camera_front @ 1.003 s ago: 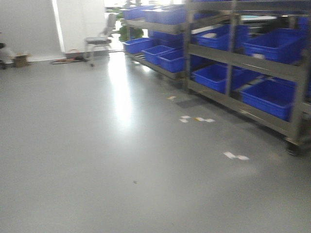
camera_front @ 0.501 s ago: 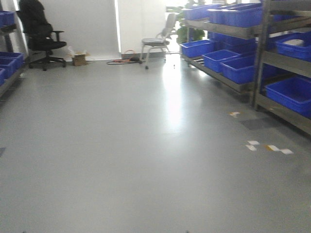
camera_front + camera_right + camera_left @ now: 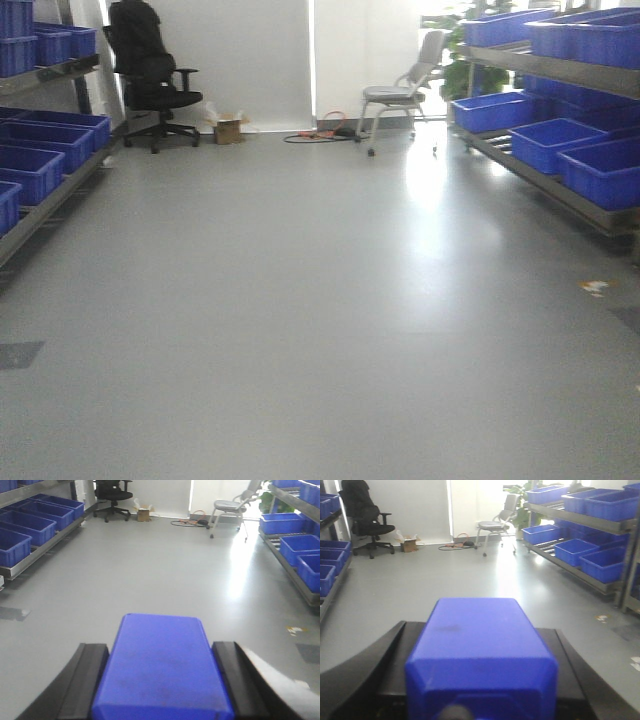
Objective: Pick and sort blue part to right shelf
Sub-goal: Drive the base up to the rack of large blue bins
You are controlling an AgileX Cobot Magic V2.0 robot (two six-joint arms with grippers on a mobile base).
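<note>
The left claw (image 3: 479,630) is closed on a blue part (image 3: 480,665). The part fills the lower middle of the left wrist view, with a black finger against each side. The right claw (image 3: 159,647) grips another blue part (image 3: 162,685) in the same way, low in the middle of its own view.

Both claws point straight down the grey floor (image 3: 300,300) of the aisle. The right shelf (image 3: 560,72) stands along the right edge of the frame, well apart from the claws. Its long axis runs away from the camera, parallel to the way the claws point. Its blue crates (image 3: 545,140) sit in rows along the steel rails. A second shelf (image 3: 50,205) lines the left edge.

Reaching the right shelf probably calls for a turn to the right, and the right arm looks the nearer.
</note>
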